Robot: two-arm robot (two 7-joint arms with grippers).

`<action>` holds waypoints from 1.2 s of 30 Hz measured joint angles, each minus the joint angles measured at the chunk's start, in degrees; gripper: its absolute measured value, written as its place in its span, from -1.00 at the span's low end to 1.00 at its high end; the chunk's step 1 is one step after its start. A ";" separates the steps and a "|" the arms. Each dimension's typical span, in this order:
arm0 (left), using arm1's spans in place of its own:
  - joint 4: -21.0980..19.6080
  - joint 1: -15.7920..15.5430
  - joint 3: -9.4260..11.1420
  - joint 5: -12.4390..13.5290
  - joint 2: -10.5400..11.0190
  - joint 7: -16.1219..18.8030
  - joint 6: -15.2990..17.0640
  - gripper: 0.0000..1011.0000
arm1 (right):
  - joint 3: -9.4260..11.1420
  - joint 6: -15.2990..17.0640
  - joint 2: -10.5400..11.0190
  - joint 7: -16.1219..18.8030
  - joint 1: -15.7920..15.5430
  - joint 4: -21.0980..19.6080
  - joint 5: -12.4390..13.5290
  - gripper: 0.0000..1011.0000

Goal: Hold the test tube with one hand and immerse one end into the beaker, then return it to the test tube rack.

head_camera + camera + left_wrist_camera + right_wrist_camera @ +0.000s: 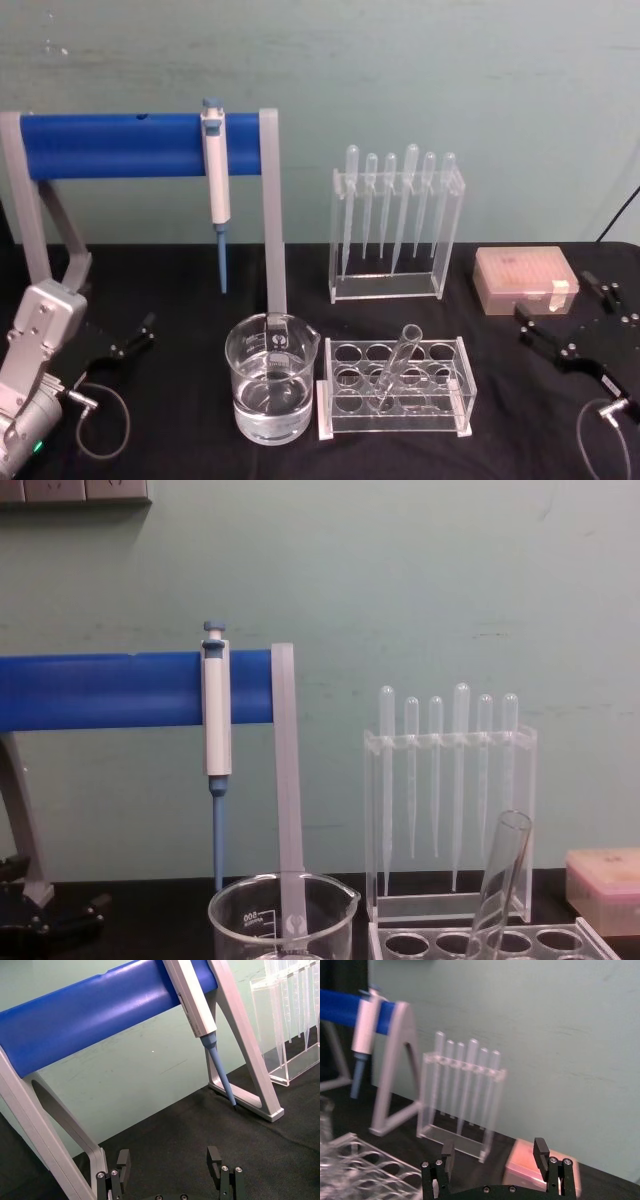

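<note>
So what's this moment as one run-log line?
test tube: leaning in rack | beaker: beside rack, part full | left pincer: open, empty, far left | right pincer: open, empty, far right

white print on the beaker [283, 922], too faint to read.

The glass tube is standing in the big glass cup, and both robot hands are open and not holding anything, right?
Not quite. The test tube leans in the clear rack beside the beaker, not in it, as the head view shows. The rest is right: the left gripper and the right gripper are both open and hold nothing.
</note>
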 joint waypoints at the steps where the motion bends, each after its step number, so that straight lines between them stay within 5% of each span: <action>1: 0.00 0.00 0.00 0.00 0.00 0.00 0.00 0.98 | 0.00 0.00 0.00 0.00 0.00 0.00 0.00 0.98; 11: 0.00 0.00 0.00 0.00 0.00 0.00 0.00 0.98 | 1.75 4.05 4.82 9.76 -4.40 -6.27 6.73 0.98; 17: 0.00 0.00 0.00 0.00 0.00 0.00 0.00 0.98 | -0.38 8.50 6.18 16.60 -2.95 -7.31 8.19 0.98; 27: 0.00 0.00 0.01 0.00 0.00 0.00 0.00 0.98 | -6.39 7.95 2.03 26.64 4.98 -2.14 5.27 0.98; 36: 0.00 0.00 0.01 0.00 0.00 0.00 0.00 0.98 | -7.28 3.31 -1.48 30.20 7.84 3.08 3.36 0.98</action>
